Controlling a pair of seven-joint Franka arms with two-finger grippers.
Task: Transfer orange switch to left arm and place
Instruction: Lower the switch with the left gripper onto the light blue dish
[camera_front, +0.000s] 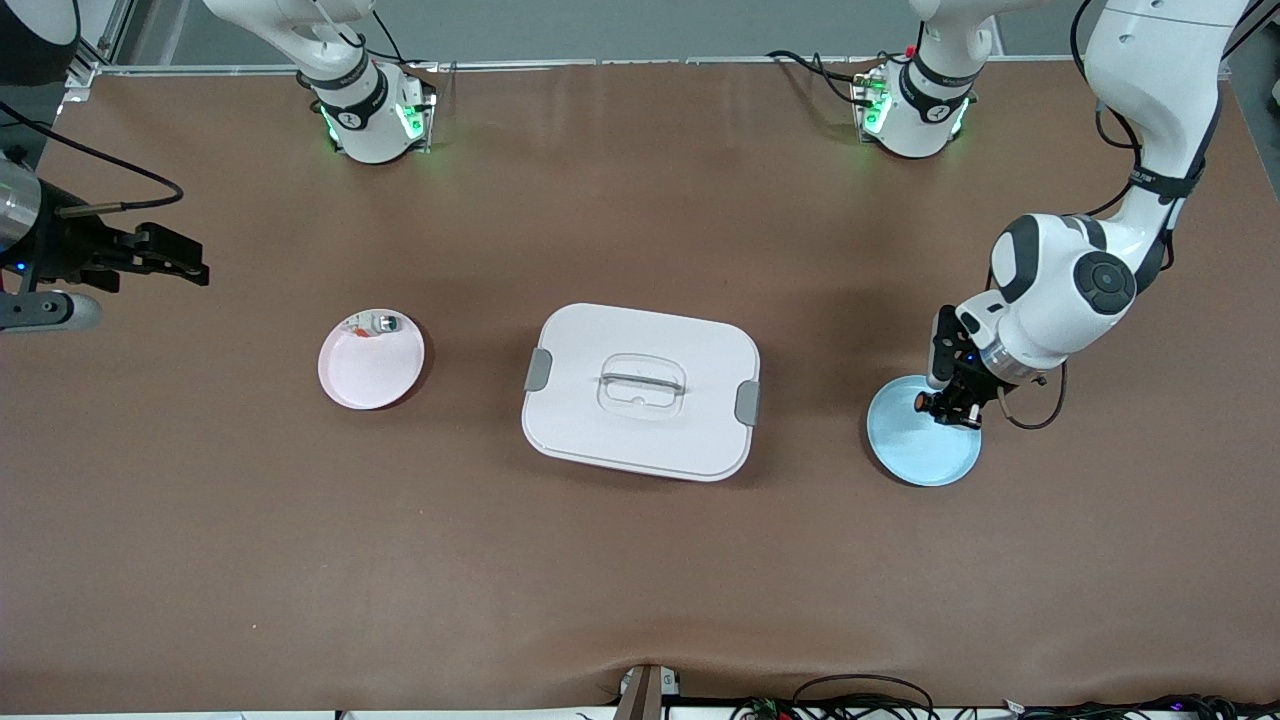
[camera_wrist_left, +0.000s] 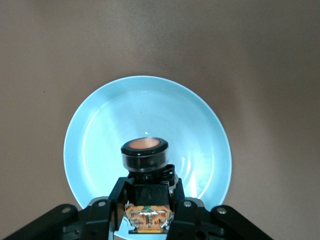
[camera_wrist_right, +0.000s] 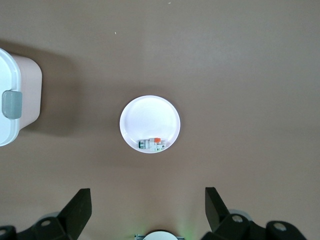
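The orange switch (camera_front: 921, 401) is a small black block with an orange round button end. My left gripper (camera_front: 950, 406) is shut on it, low over the light blue plate (camera_front: 925, 450). In the left wrist view the fingers (camera_wrist_left: 116, 196) clamp the switch's black body (camera_wrist_left: 150, 185) on both sides, its button end pointing away from the blue plate (camera_wrist_left: 200, 130). My left gripper (camera_wrist_left: 149, 202) fills that view's lower edge. The white box (camera_front: 640, 390) with grey latches stands mid-table. My right gripper (camera_front: 165, 258) is open and empty, up in the air at the right arm's end of the table; its jaws (camera_wrist_right: 147, 210) stand wide apart.
A pink plate (camera_front: 385, 375) lies between the box and the right arm's end, with a small silver-grey part (camera_front: 375, 325) on it. The right wrist view shows this plate (camera_wrist_right: 150, 117), the part (camera_wrist_right: 151, 144) and a corner of the box (camera_wrist_right: 15, 105). Cables lie along the table's front edge.
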